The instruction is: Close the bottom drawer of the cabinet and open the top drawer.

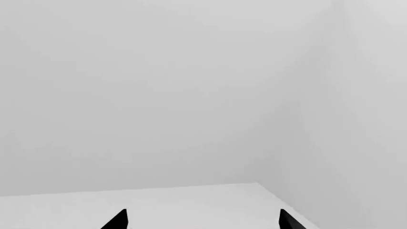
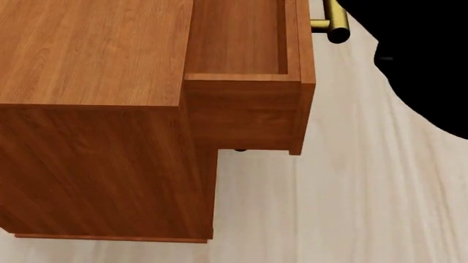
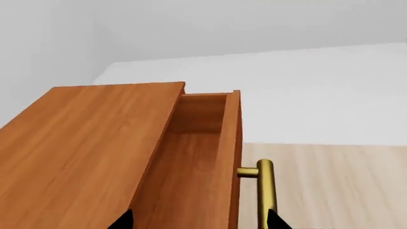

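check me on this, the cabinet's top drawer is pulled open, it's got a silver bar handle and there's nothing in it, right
Nearly right: the handle is brass, not silver. The right wrist view shows its gold colour clearly, and the head view agrees. The rest holds: the top drawer of the cabinet is pulled open, and the part of its inside that shows is bare wood with nothing in it.

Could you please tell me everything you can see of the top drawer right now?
The top drawer is a reddish-brown wood-grain box, pulled partly out of the cabinet and empty inside. A brass bar handle stands off its front panel on a short post. The right gripper hovers by the front, fingertips apart, touching nothing visibly.
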Robot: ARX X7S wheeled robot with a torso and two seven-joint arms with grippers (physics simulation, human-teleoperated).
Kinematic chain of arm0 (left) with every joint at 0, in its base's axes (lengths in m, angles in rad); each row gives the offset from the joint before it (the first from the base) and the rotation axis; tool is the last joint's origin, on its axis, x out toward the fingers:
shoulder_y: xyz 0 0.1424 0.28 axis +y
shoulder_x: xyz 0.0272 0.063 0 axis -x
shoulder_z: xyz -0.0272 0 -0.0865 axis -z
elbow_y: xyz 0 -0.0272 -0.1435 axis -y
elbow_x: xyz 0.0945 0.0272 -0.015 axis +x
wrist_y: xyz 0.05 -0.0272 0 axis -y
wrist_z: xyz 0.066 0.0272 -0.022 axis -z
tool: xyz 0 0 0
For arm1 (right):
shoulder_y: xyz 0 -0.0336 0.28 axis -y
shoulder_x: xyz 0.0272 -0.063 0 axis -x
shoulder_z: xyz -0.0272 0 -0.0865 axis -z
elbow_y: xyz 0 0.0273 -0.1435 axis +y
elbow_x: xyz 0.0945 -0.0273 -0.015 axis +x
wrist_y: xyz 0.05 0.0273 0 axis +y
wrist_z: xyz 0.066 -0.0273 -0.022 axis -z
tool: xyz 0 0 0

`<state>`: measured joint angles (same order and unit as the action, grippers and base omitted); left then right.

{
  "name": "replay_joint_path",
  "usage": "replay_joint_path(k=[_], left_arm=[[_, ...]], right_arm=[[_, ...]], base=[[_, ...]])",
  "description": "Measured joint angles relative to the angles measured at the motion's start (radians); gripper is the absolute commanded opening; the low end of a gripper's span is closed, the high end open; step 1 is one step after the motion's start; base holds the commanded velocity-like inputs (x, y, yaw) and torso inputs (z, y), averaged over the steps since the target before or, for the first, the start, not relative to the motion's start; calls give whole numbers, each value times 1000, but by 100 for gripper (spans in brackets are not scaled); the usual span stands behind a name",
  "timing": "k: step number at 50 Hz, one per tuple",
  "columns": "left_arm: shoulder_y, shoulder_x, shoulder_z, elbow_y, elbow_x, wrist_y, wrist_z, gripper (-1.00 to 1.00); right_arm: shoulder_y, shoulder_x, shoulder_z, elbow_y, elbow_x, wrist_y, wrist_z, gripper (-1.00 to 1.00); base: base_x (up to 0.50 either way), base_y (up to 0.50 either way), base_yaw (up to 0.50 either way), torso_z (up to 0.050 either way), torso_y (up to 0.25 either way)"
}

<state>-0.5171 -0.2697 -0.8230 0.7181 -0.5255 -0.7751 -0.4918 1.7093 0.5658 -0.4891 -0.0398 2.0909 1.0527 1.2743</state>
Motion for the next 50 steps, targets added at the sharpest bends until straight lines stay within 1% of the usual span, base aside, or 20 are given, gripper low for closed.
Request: replay_joint_path(k=[28, 43, 50], left_arm=[[4, -5, 1, -1, -12, 4, -7, 100], [7, -5, -1, -3, -20, 10, -9, 100], [9, -6, -2, -3, -24, 10, -12, 100]], right_arm=[[-12, -7, -117, 49, 12, 66, 12, 100], [-58, 25, -180, 116, -6, 78, 34, 100], [-70, 53, -186, 146, -18, 72, 29, 100]], base=[[0, 0, 0, 0, 0], [0, 0, 0, 0, 0], [0, 0, 0, 0, 0]])
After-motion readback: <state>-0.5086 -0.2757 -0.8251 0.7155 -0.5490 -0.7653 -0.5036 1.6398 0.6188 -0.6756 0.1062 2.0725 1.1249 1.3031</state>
